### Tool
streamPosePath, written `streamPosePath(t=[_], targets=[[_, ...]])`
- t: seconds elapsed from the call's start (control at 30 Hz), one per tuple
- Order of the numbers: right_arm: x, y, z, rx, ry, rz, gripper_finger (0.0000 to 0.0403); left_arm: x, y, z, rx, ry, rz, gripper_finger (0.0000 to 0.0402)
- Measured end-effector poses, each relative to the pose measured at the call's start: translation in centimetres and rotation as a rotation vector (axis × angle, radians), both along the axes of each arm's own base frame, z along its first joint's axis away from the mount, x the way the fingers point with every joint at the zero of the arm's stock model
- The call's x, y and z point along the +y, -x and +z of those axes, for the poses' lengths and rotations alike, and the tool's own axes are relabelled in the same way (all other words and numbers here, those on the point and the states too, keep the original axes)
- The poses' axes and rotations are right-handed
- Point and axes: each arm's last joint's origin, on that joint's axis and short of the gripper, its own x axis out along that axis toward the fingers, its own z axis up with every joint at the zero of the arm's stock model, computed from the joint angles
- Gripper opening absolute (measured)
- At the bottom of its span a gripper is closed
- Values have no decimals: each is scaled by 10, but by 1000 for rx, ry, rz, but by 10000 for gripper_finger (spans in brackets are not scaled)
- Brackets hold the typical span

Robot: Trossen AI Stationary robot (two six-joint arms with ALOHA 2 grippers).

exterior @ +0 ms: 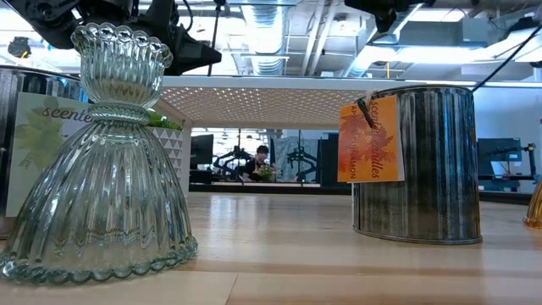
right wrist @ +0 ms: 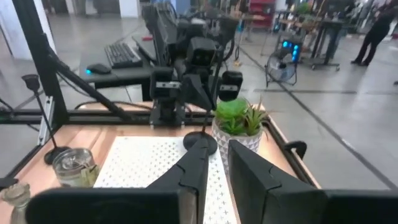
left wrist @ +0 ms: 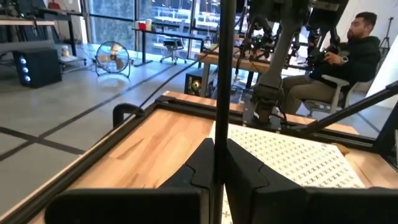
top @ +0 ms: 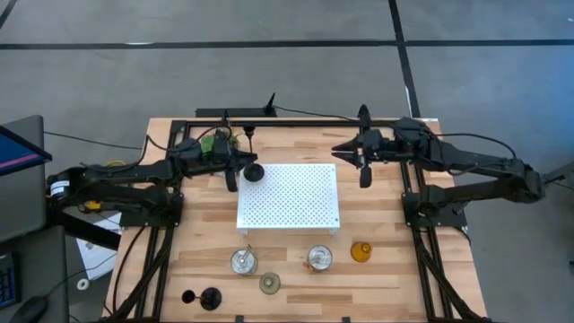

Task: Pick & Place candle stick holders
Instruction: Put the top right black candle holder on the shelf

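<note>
Left gripper jaws: the left gripper (top: 237, 169) is closed tight on the thin stem of a black candle stick holder (top: 255, 172); in the left wrist view the stem runs straight up between the two fingers (left wrist: 249, 177).
Held holder, place: centre-left of the high view, with its round base at the upper left corner of the white perforated platform (top: 289, 197). Whether the base touches the platform I cannot tell.
Right gripper jaws: the right gripper (top: 363, 166) has its fingers (right wrist: 193, 168) a narrow gap apart, with nothing between them.
Right gripper, place: right of centre in the high view, just beyond the platform's upper right corner, clear of every holder.
Potted plant: the green plant (top: 220, 142) is above and left of the held holder in the high view, close beside the left gripper.
Silvery glass cups: one cup (top: 243, 261) is below the platform's lower left corner, and the other cup (top: 319, 258) is below its lower right part.
Amber holder: the amber glass holder (top: 360, 252) stands just right of the second cup.
Pale green holder: the pale green holder (top: 269, 283) is lower centre, between the two cups and nearer the bottom edge.
Other black holder: one black holder is at lower left, near the table's (top: 386, 287) bottom edge.
</note>
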Motion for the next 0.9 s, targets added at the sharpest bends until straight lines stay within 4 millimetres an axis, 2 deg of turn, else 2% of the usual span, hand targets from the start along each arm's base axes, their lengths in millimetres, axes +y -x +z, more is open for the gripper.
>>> streamPosePath(t=[0.23,0.53,0.77,0.9], targets=[[2,13,-12,-66,1,-10,53,-4,-9,-5,21,26,-29,17],[3,16,-18,-66,-15,-12,53,-8,-17,-9,29,35,-14,21],[3,16,-20,-60,-17,-12,53,-12,-19,-15,73,45,-38,47],[3,16,-20,-60,-17,-11,53,-12,-18,-12,51,40,-34,58]])
